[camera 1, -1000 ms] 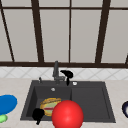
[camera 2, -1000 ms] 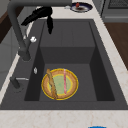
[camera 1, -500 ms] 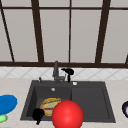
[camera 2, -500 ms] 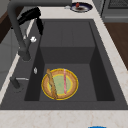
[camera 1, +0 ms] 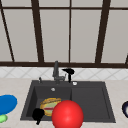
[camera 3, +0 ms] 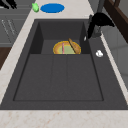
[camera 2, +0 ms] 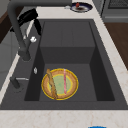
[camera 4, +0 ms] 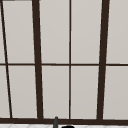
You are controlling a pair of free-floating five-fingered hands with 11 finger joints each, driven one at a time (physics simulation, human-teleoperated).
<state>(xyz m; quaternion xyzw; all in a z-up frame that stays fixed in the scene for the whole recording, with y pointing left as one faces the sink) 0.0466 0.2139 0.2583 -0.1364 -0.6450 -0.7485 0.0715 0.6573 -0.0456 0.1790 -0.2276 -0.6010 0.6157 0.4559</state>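
Where the right hand (camera 1: pixel 68 72) hangs by the back rim of the sink (camera 1: pixel 90 100), 1 finger (camera 1: pixel 69 78) points straight down and the others look spread out flat, holding nothing. In the left side view this hand (camera 2: pixel 27 17) floats just behind the faucet (camera 2: pixel 17 32), with its long finger (camera 2: pixel 38 27) sloping down toward the sink's back wall. In the right side view the same hand (camera 3: pixel 101 19) sits right beside the faucet (camera 3: pixel 96 15), and I cannot tell if they touch.

The faucet (camera 1: pixel 56 71) stands upright on the back ledge, and its long spout reaches out over the sink toward the front. A small white knob (camera 2: pixel 33 39) lies on the ledge near it.

The left hand (camera 1: pixel 38 114) floats at the front left corner of the sink, near the plate. I cannot tell how its fingers are set.

A yellow plate (camera 2: pixel 60 83) lies flat on the floor of the left basin. A brown stick (camera 2: pixel 52 83) lies across it, its long side running from the left of the sink toward the right, and a thin pink stick (camera 2: pixel 64 81) lies beside it the same way.

A big red ball (camera 1: pixel 67 115) sits at the front of the sink in the front view. A blue plate (camera 1: pixel 7 103) and a small green thing (camera 1: pixel 2 118) rest on the counter to the left. A dark plate (camera 2: pixel 80 7) sits on the counter to the right.
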